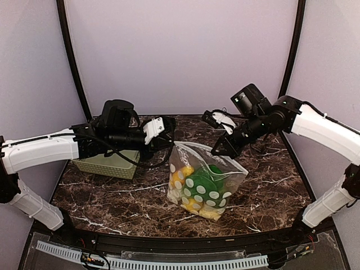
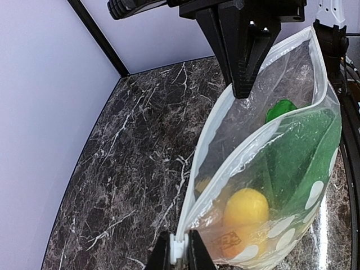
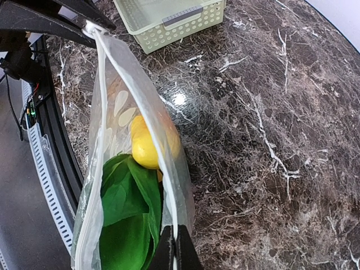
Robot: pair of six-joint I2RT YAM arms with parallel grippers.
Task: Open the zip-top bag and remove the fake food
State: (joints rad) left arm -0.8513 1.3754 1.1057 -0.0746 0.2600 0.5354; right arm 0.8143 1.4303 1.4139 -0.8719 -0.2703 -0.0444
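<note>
The clear dotted zip-top bag (image 1: pixel 203 181) hangs upright over the table's middle, its mouth spread open at the top. My left gripper (image 1: pixel 170 144) is shut on the white zip slider at the bag's left corner (image 2: pixel 179 247). My right gripper (image 1: pixel 216 151) is shut on the far side of the rim (image 3: pixel 175 247). Inside lie the fake food: a yellow lemon piece (image 2: pixel 246 207), a green leafy piece (image 3: pixel 126 214) and orange-brown pieces low in the bag. The lemon also shows in the right wrist view (image 3: pixel 144 147).
A pale green slotted basket (image 1: pixel 109 163) stands at the left under my left arm, also in the right wrist view (image 3: pixel 171 19). The dark marble table (image 1: pixel 270 185) ends at a black rail along the front.
</note>
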